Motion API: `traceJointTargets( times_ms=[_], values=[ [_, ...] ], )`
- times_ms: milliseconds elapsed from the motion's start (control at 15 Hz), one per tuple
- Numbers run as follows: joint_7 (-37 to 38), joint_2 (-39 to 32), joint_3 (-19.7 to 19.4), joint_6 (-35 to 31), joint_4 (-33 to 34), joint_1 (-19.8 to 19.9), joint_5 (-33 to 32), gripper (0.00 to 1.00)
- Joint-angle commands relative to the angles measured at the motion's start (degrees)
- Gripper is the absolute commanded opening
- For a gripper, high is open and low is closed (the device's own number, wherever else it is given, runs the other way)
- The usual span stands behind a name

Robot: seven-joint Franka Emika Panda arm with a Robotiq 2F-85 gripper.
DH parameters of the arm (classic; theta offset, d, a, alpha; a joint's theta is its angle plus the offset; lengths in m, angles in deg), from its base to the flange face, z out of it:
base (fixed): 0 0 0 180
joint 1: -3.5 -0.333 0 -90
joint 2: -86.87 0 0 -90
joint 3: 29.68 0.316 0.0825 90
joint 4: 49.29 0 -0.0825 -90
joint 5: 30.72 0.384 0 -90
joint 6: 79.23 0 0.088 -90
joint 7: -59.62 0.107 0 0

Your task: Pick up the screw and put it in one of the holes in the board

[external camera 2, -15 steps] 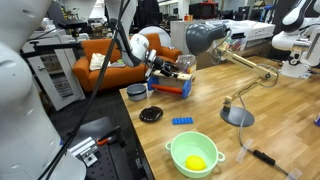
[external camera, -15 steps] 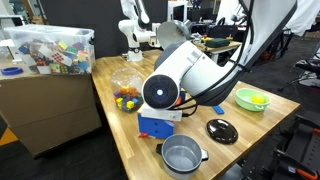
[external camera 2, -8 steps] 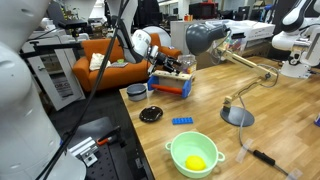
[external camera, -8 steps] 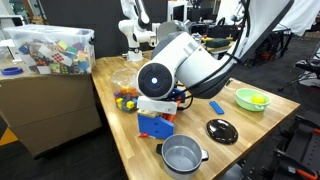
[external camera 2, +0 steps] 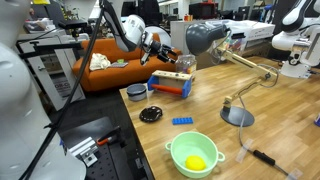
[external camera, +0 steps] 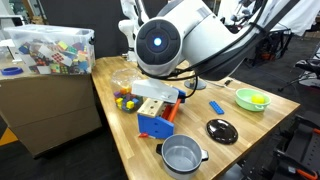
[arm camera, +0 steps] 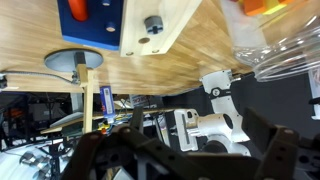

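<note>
The gripper (arm camera: 180, 152) hangs released and empty, well clear of the wooden tabletop (arm camera: 200, 70). What looks like the screw (arm camera: 152, 23), a small grey round head, sits on the pale wooden rectangular board (arm camera: 172, 18), just beside one dark hole (arm camera: 143, 41). I'd judge the placing done, so the arm should back straight away without brushing the board. The gripper's fingers are dark blurs, the board runs off the frame, and I cannot tell whether the screw is fully seated.

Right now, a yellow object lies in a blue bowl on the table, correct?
Not quite: the bowl is green, not blue. An exterior view shows the yellow object lying in it, on the table.
</note>
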Motion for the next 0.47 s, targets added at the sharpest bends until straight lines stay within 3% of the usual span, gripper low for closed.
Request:
traceJointTargets(
  times_ms=[0, 400],
  values=[
    [-0.32, 0.80, 0.06, 0.00, -0.34, -0.20, 0.41, 1.00],
    [-0.22, -0.33, -0.13, 0.00, 0.17, -0.26, 0.35, 1.00]
  ],
)
